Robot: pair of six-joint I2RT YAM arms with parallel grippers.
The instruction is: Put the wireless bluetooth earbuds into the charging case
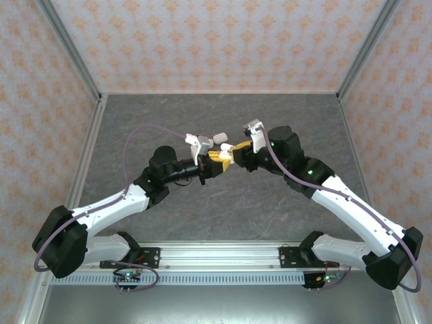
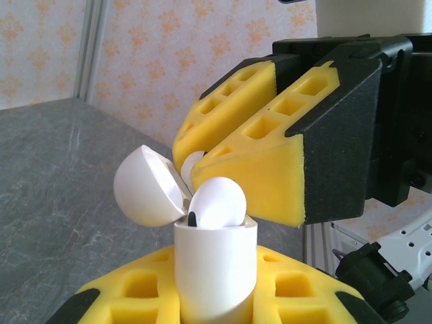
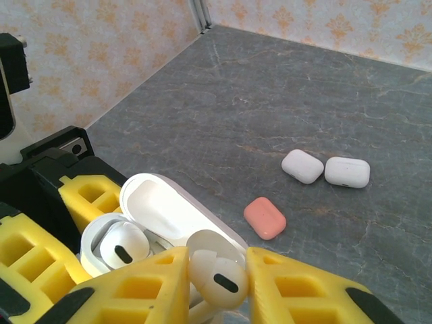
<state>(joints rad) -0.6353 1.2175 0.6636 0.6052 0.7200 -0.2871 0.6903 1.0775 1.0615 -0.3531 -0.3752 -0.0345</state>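
My left gripper (image 2: 216, 300) is shut on a white charging case (image 2: 216, 270), held upright between its yellow fingers (image 2: 131, 290). The case's lid (image 2: 147, 185) is flipped open, and one white earbud (image 2: 217, 202) sits in the case. My right gripper (image 3: 216, 283) is opening around a second white earbud (image 3: 226, 277), still between its yellow pads just above the open case and beside the seated earbud (image 3: 123, 246). In the top view the two grippers meet tip to tip at mid-table, the left gripper (image 1: 214, 162) facing the right gripper (image 1: 233, 154).
On the grey table beyond the grippers lie a closed pink case (image 3: 264, 217) and two closed white cases (image 3: 302, 166) (image 3: 347, 172), side by side. Patterned walls enclose the table on three sides.
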